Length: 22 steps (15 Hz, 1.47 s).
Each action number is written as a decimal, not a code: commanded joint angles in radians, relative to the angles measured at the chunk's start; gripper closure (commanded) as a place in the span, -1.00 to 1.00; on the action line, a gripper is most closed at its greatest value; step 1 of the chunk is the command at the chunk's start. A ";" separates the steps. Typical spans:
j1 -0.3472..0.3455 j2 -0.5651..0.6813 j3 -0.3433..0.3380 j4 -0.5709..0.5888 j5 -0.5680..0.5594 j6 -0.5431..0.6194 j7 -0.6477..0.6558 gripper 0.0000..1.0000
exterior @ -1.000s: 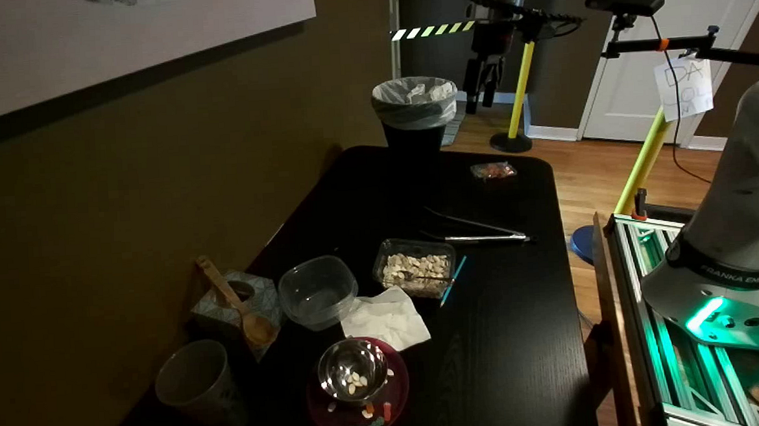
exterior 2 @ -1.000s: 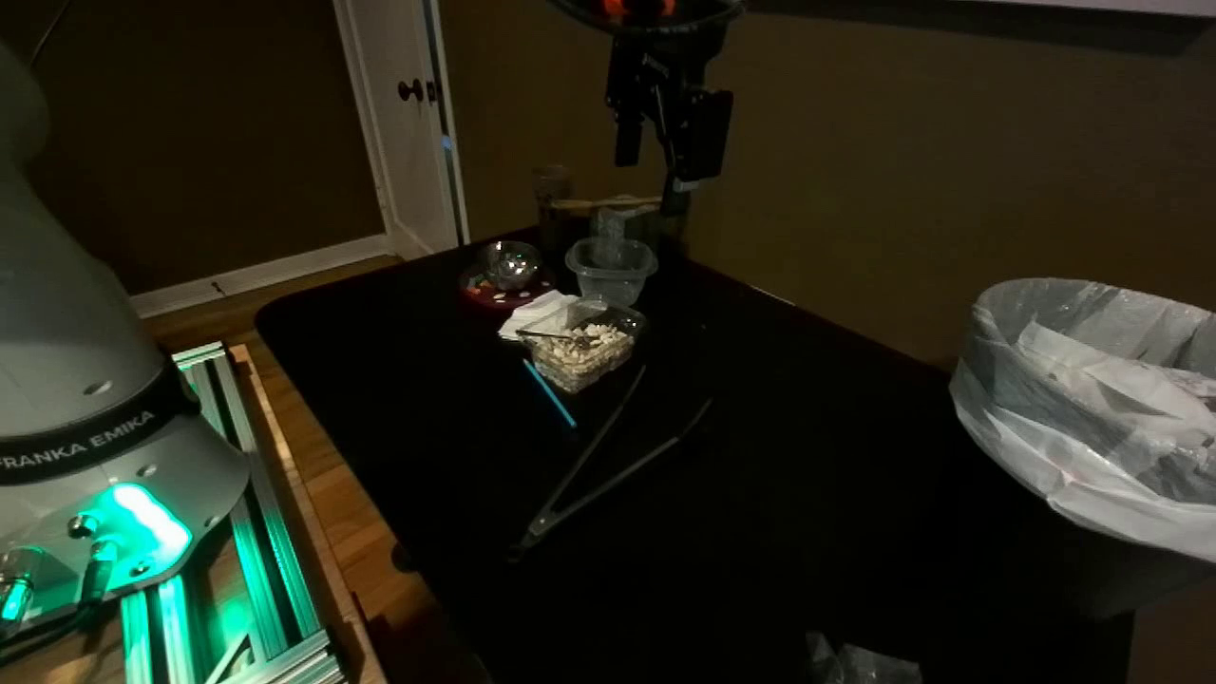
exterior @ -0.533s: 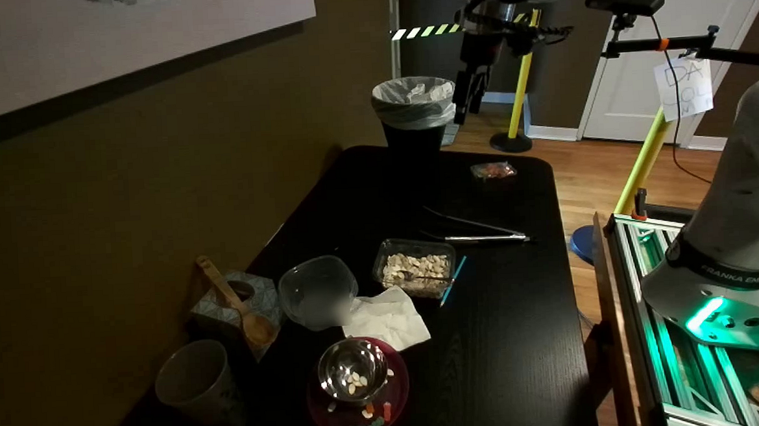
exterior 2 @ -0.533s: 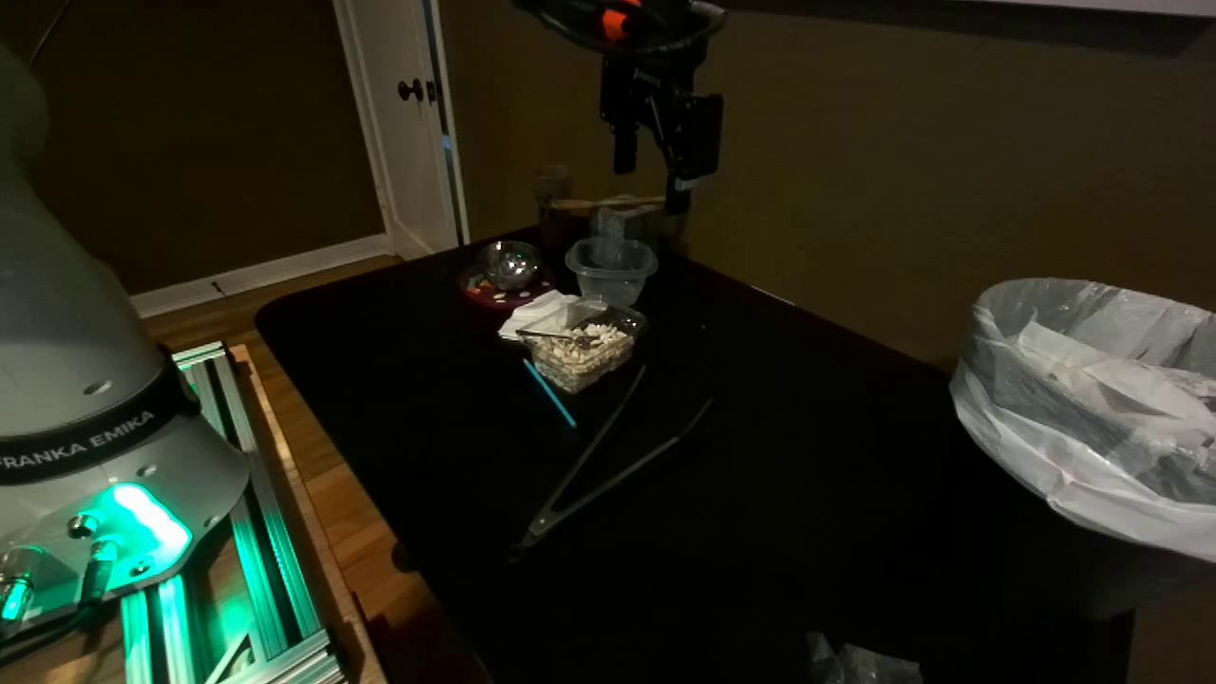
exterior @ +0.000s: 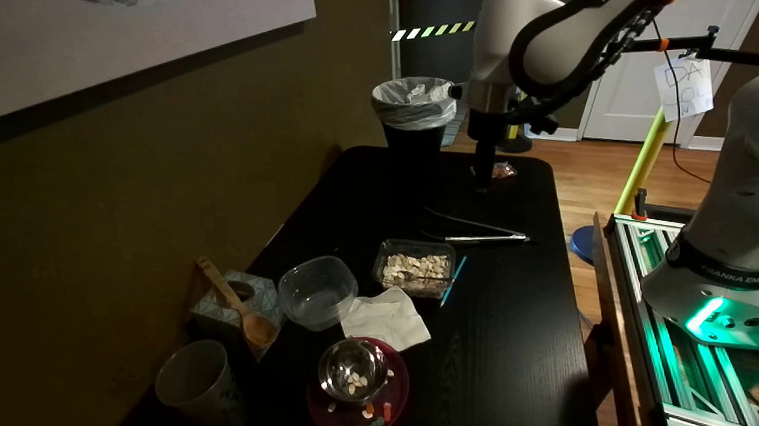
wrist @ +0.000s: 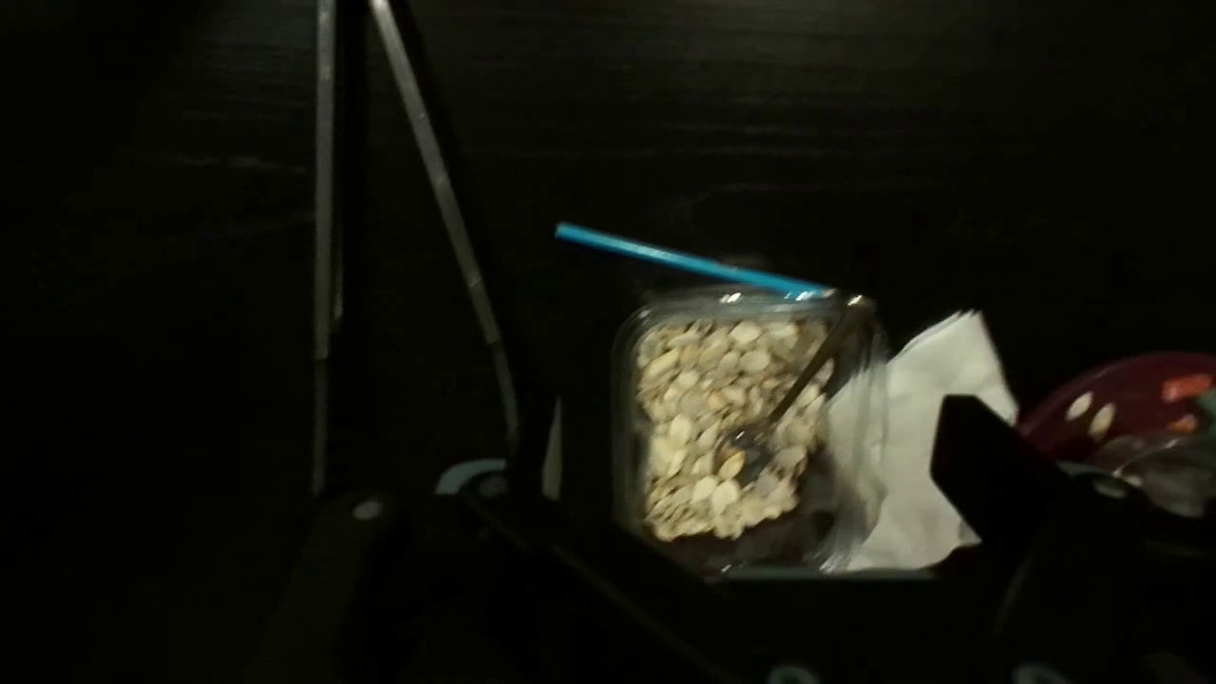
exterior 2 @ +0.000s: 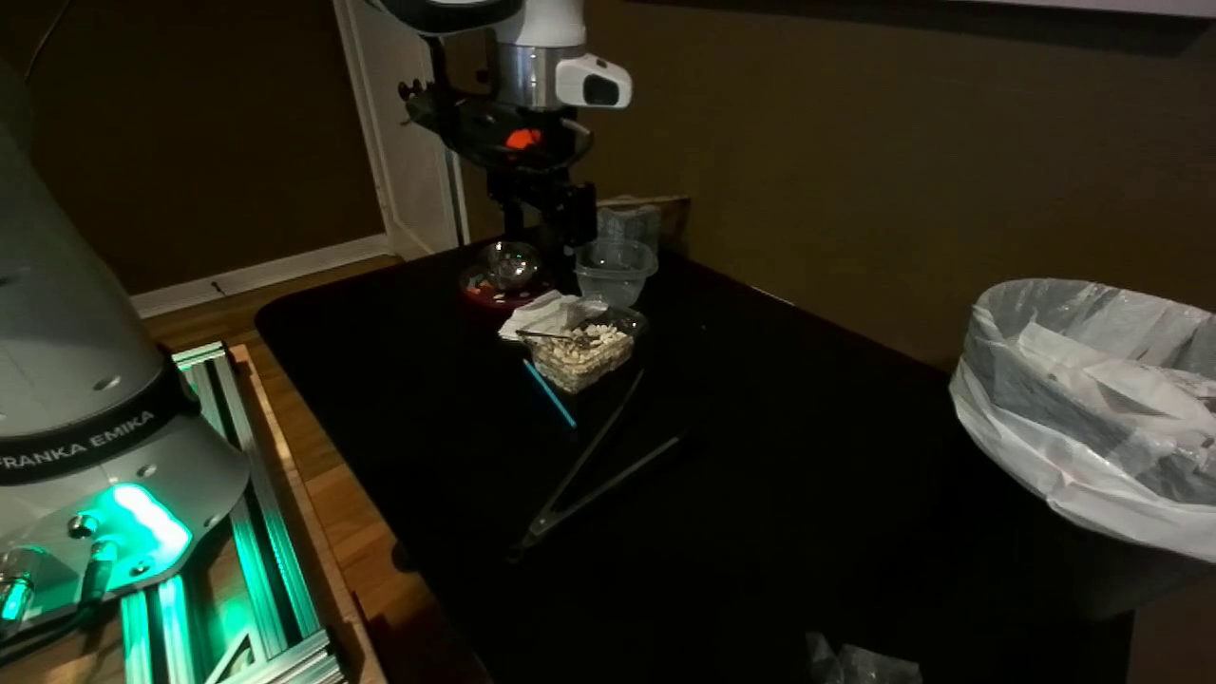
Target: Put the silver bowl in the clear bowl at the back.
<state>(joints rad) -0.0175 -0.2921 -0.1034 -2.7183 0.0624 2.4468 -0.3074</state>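
Observation:
The silver bowl (exterior: pixel 353 370) stands on the red dish (exterior: pixel 394 394) and holds a few pale seeds. It also shows in an exterior view (exterior 2: pixel 511 265), and partly at the right edge of the wrist view (wrist: pixel 1164 465). The clear bowl (exterior: pixel 319 293) stands close by on the wall side; it shows in an exterior view (exterior 2: pixel 616 274), not in the wrist view. My gripper (exterior 2: pixel 544 245) is in the air above the table, apart from both bowls. In the wrist view the gripper (wrist: pixel 750 432) is open, its fingers wide apart with nothing between them.
A clear box of seeds (exterior: pixel 417 269) with a spoon lies below the gripper. A blue straw (exterior: pixel 453 280), a napkin (exterior: pixel 385 320) and tongs (exterior: pixel 485 238) are near it. A tissue box (exterior: pixel 263 290) with a wooden spoon, a cup (exterior: pixel 197 385) and a bin (exterior: pixel 417 117) stand along the wall.
The arm has come lower, and in an exterior view it has shifted left, toward the robot base side. The gripper stays open. The bowls and other table things have not moved.

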 commanded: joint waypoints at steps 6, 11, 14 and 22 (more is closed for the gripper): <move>0.189 -0.091 0.066 -0.025 0.245 -0.239 -0.033 -1.00; 0.211 -0.113 0.085 -0.024 0.259 -0.263 -0.024 -1.00; 0.222 -0.090 0.084 -0.024 0.319 -0.198 -0.001 -1.00; 0.370 0.317 0.340 0.060 0.527 0.458 0.277 -1.00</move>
<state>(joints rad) 0.3247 -0.1698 0.1514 -2.7310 0.6086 2.7140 -0.1461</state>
